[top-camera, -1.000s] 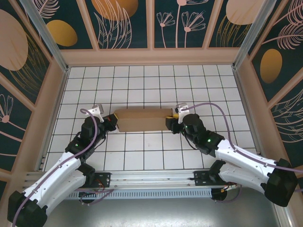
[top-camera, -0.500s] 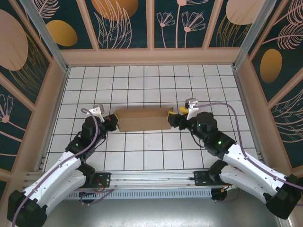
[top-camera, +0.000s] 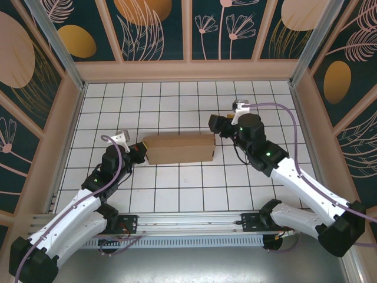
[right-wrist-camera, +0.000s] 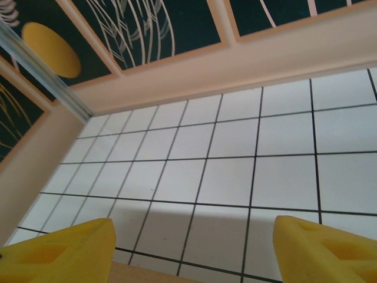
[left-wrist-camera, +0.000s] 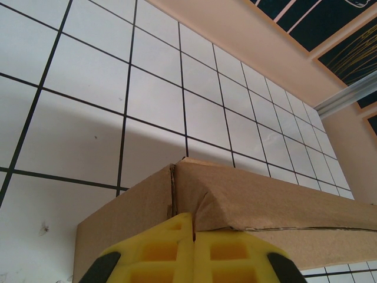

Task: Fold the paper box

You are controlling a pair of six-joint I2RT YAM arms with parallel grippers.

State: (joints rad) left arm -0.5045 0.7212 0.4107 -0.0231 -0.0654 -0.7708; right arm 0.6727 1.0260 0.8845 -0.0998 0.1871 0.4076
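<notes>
So the box (top-camera: 179, 148) sits about mid-counter (top-camera: 177, 194), long side running left to right. To me it already looks folded into a closed, shallow shape, so I'd say we're at the tail end: squaring it up and making sure the ends hold. The left gripper (top-camera: 139, 152) is clenched tight, its yellow pads (left-wrist-camera: 159, 259) pushed together right against the box's left end, by the corner seam. I honestly can't tell whether there's a sliver of cardboard nipped between them or it's just bracing. The right gripper (top-camera: 217, 124) is released, jaws spread wide, grasping nothing. It hangs just off the box's far right corner, clear of the cardboard. My guess for the next move: the right one comes in on the right end and presses or tucks that flap home while the left one steadies the other side. It'll need a gentle approach so the box doesn't skid on the tiles. As for writing: none. Plain brown cardboard, no logo, label or print I can read.
</notes>
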